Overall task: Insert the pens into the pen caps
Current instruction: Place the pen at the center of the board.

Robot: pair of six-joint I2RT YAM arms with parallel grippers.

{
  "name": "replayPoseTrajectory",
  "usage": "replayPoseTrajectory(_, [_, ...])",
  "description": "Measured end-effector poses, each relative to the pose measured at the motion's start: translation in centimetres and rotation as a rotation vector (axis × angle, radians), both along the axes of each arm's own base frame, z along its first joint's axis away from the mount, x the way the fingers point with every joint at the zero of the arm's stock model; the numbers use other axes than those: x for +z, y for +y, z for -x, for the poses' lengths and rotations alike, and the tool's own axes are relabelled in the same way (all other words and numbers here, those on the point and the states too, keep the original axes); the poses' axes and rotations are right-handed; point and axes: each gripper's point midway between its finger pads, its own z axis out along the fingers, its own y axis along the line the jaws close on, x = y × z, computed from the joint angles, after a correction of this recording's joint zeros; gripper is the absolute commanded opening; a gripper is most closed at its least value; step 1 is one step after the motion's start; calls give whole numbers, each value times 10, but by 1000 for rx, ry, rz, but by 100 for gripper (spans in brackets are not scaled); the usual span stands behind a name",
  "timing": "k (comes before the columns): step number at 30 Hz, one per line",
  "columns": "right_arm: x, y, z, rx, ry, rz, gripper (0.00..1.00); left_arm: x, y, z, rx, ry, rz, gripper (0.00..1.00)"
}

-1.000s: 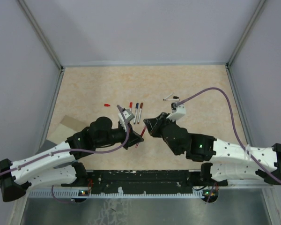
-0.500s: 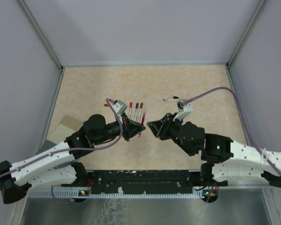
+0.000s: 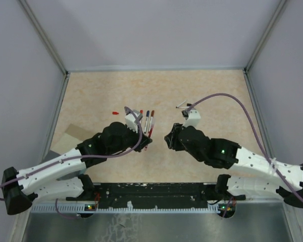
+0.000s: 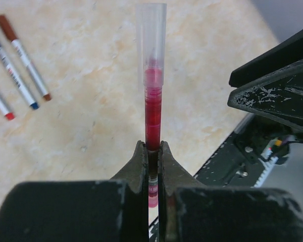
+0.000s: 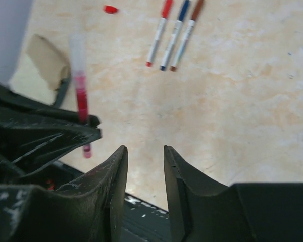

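Observation:
My left gripper (image 3: 145, 142) (image 4: 151, 146) is shut on a pen (image 4: 152, 75) with a white barrel end and a long red section at the jaws, held above the table. The same pen shows in the right wrist view (image 5: 81, 91). My right gripper (image 3: 167, 140) (image 5: 144, 148) is open and empty, just right of the left one. Three pens (image 3: 147, 119) (image 4: 20, 65) (image 5: 174, 34) lie side by side on the table beyond the grippers. A red cap (image 3: 115, 113) (image 5: 110, 9) lies to their left. A black-ended pen (image 3: 183, 105) lies at the right.
A tan cardboard patch (image 3: 70, 136) (image 5: 45, 60) lies at the table's left edge. A black rail (image 3: 156, 191) runs along the near edge. Grey walls enclose the tabletop (image 3: 156, 88) on three sides.
The two grippers were almost touching a second ago and now stand apart. My right gripper has drawn back to the right. My left gripper still holds the red pen.

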Motion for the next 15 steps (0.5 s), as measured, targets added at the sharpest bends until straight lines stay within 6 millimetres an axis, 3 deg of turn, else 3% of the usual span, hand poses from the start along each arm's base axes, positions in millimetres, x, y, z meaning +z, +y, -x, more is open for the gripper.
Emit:
replayPoseTrajectory(6, [-54, -17, -33, -50, 159, 102, 36, -46, 15, -26, 132, 111, -230, 0])
replayPoseTrajectory(9, [-78, -33, -43, -72, 221, 110, 39, -57, 25, -48, 201, 147, -314, 0])
replayPoseTrajectory(15, [-110, -45, -33, -30, 293, 140, 44, -70, 71, -117, 388, 200, -424, 0])
